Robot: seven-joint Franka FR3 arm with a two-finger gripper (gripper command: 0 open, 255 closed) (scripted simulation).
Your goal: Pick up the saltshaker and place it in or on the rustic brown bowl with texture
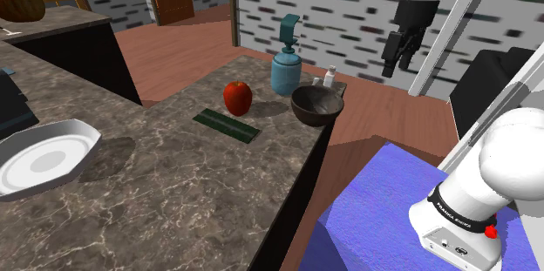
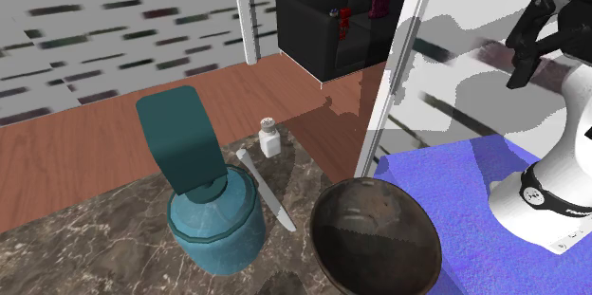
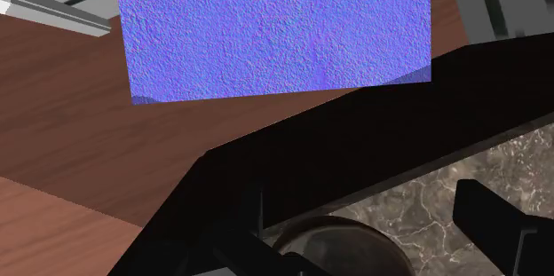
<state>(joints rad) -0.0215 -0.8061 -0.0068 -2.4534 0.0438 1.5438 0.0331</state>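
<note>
The claw (image 1: pixel 397 60) hangs high in the air, wide open, with nothing in its grasp. In the wrist view its fingers (image 3: pixel 491 221) stand far apart. Between them, far beneath and untouched, shows the rim of the bowl (image 3: pixel 337 240).

The shaker (image 1: pixel 329 76) stands upright on the counter (image 1: pixel 174 191), well below the claw and off to its side, toward the shoulder view's left. It is small and white with a grey cap, and it sits at the counter's far corner. In the second exterior view it is again low and well away from the claw, toward that view's left, close to the counter's edge.

The bowl is dark brown and round. It sits on the counter below the claw, near the shaker but apart from it. A teal dispenser (image 1: pixel 286 67) stands beside the shaker, on the side away from the claw. A pale blade (image 2: pixel 266 189) lies flat on the counter between the dispenser and the bowl.

Farther from the claw along the counter lie a red apple (image 1: pixel 237 98), a dark green strip (image 1: pixel 227 125) and, farthest of all, a white plate (image 1: pixel 44 160).

The blue stand (image 1: pixel 384 226) lies below the claw on the side away from the counter. A strip of wooden floor (image 3: pixel 80 141) runs between the two.
</note>
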